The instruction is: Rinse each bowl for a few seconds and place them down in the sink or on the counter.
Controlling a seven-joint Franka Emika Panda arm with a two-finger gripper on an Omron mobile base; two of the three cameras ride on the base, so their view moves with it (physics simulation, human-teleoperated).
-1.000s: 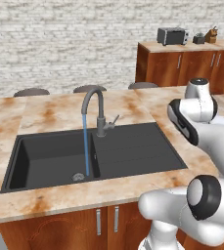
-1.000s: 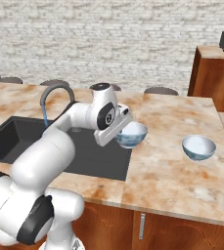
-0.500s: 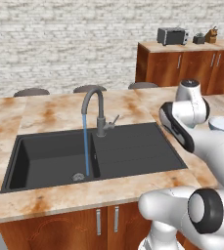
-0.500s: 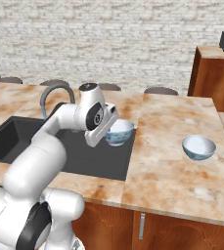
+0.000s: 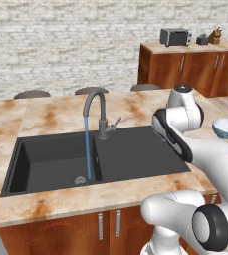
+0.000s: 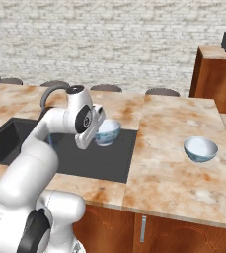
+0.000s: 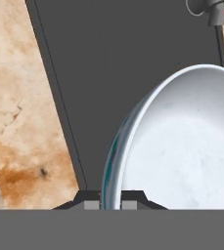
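The counter [image 5: 51, 112] takes up most of the scene, beige marble with rusty veins, and the black sink [image 5: 135, 154] is sunk into it. The basin is on the left in the left base view and the ribbed drainboard is on the right. The grey faucet [image 5: 96, 107] is running, a thin blue stream dropping into the basin near the drain.

The arm stretches over the drainboard side. In the right base view the gripper [image 6: 97, 129] is clamped on the rim of one bowl [image 6: 107, 132], holding it clear above the drainboard, tipped a bit. The hand view backs that up: the bowl's white inside [image 7: 182, 146] looms up close, with its rim pinched between the two dark fingertips [image 7: 89, 199] at the bottom edge. The tips are mostly cut off by the frame there, so not much of them can be made out. In the left base view the arm's own body hides both gripper and held bowl.

The second bowl [image 6: 200, 148] sits on the counter well off to the right of the sink, upright, nothing near it. The left base view catches it too [image 5: 226, 128], at the right edge, not hidden by the arm.

Compared with a second ago, the held bowl has travelled left, from about the sink's right edge to over the drainboard, closer to the faucet. The other bowl hasn't budged and the water's running the same.
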